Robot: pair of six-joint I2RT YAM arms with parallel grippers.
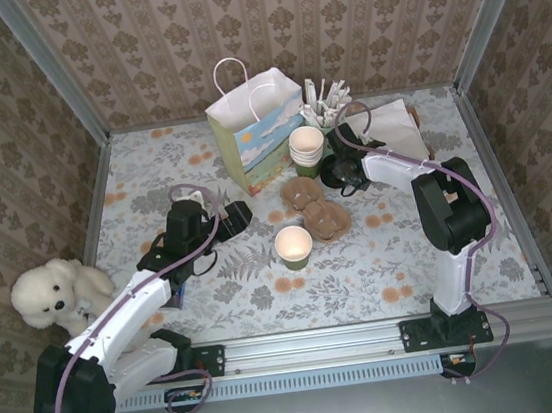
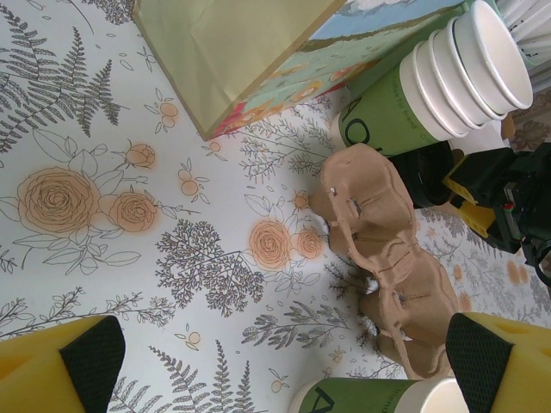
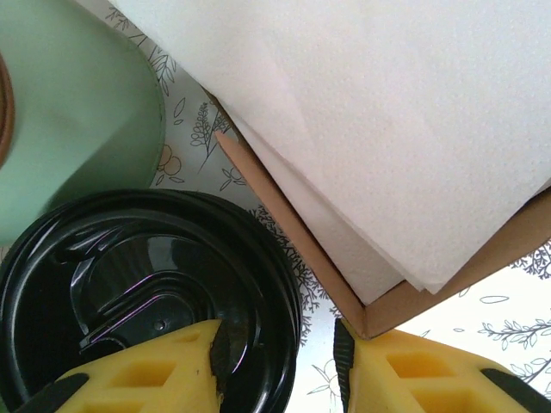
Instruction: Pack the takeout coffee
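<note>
Left pincer (image 1: 236, 212) hangs wide open and empty over the counter (image 1: 151, 171). The paper cup (image 1: 294, 247) stands mid-counter, just beside the pulp carrier tray (image 1: 314, 207). Both look light and crushable, so I'd grab the cup low on its wall, gently. Right pincer (image 3: 280, 340) sits half-closed astride a black lid's (image 3: 129, 275) rim, can't tell if it's gripping.

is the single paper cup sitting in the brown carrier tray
No, the single paper cup stands on the table beside the carrier tray.
</note>
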